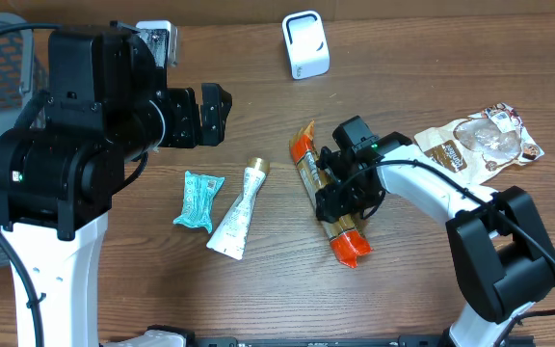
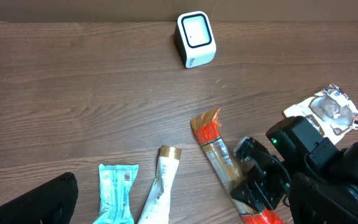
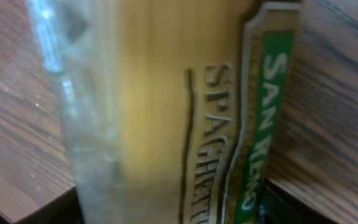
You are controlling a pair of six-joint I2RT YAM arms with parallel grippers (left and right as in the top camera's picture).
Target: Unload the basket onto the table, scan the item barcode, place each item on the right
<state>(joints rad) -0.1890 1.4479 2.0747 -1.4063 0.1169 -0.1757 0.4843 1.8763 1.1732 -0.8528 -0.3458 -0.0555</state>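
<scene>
Orange-ended and clear in the middle, the spaghetti packet (image 1: 305, 166) lies at a slant on the wooden counter (image 1: 403, 58), right of centre in the overhead frame. Its label reads "SPAGHETTI" and "SAN REMO" in the right wrist view. The right end effector (image 1: 345, 198) sits low over the lower half of the packet, with its dark fingers (image 3: 36, 208) on either side of the wrapper. I cannot tell whether they are pressing it or only straddling it. The left end effector (image 1: 218, 114) hangs in the upper left of the overhead frame with its fingers spread wide and nothing between them. A white scanner (image 1: 305, 45) stands near the top centre, well apart from the packet. Left of the packet lie a white tube (image 1: 241, 209) with a gold cap and, just beside it, a teal wrapper (image 1: 198, 200). A brown and white snack bag (image 1: 480, 143) lies at the right edge.
</scene>
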